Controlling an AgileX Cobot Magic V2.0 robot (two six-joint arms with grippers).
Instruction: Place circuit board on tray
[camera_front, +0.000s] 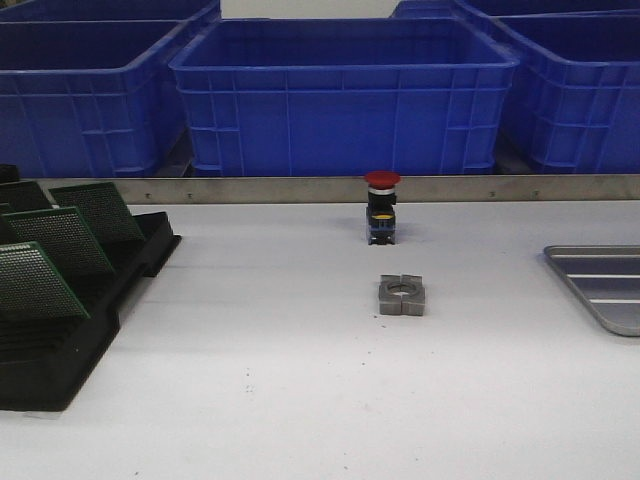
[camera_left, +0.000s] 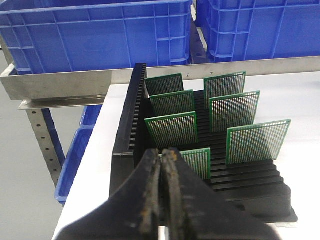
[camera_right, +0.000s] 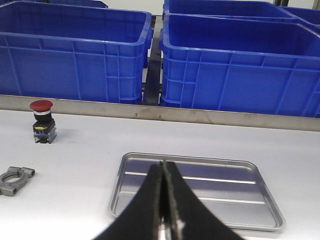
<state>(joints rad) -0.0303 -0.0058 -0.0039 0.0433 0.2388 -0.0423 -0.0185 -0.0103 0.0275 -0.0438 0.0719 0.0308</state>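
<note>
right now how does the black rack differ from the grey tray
The black rack is dark slotted plastic; the grey tray is shiny metal with a raised rim and pale ribs. The rack holds green circuit boards standing in its slots; the tray holds nothing. The rack sits at the table's left edge, the tray at the right. Both rest flat on the white table.

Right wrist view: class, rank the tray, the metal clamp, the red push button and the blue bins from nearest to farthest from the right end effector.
1. Tray, directly ahead of the end effector.
2. Clamp, off to one side.
3. Button, farther back.
4. Bins, beyond the table edge.
</note>
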